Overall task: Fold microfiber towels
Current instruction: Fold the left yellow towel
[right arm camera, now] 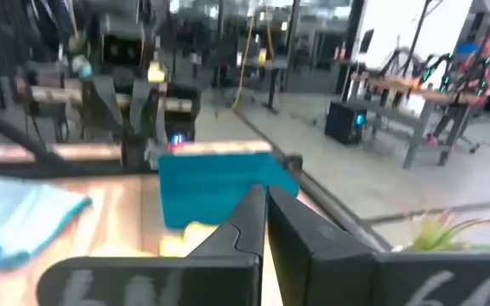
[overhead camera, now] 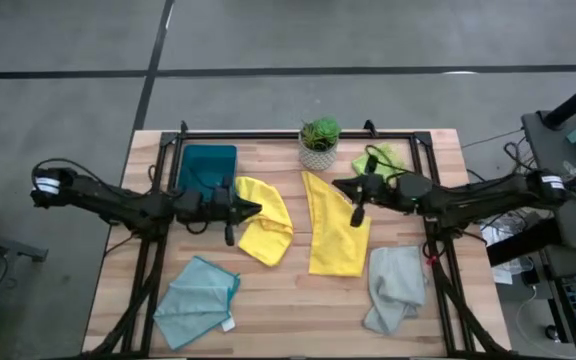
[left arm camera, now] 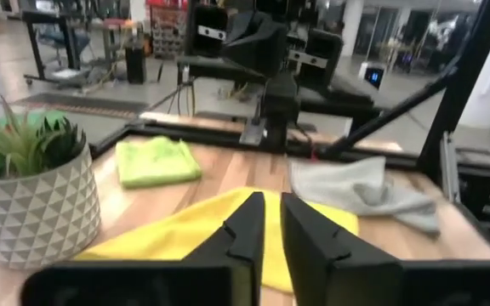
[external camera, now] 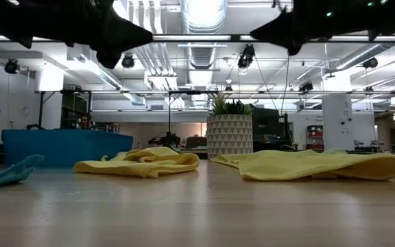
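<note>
Five microfiber towels lie on the wooden table. A crumpled yellow one (overhead camera: pixel 266 225) is at the centre, and a longer yellow one (overhead camera: pixel 334 235) lies to its right. A lime green towel (overhead camera: pixel 386 158) is at the far right, a pale grey one (overhead camera: pixel 396 285) near right, and a light teal one (overhead camera: pixel 198 300) with a white tag near left. My left gripper (overhead camera: pixel 252 210) hovers level over the crumpled yellow towel's left edge, its fingers (left arm camera: pixel 249 225) a narrow gap apart. My right gripper (overhead camera: pixel 338 188) hovers level above the long yellow towel's far end, shut (right arm camera: pixel 264 191). Neither holds anything.
A potted plant (overhead camera: pixel 319 142) in a white patterned pot stands at the far middle, between the two grippers. A dark teal tray (overhead camera: pixel 208 168) sits far left under my left arm. Black frame rails (overhead camera: pixel 428 200) run along the table's far, left and right sides.
</note>
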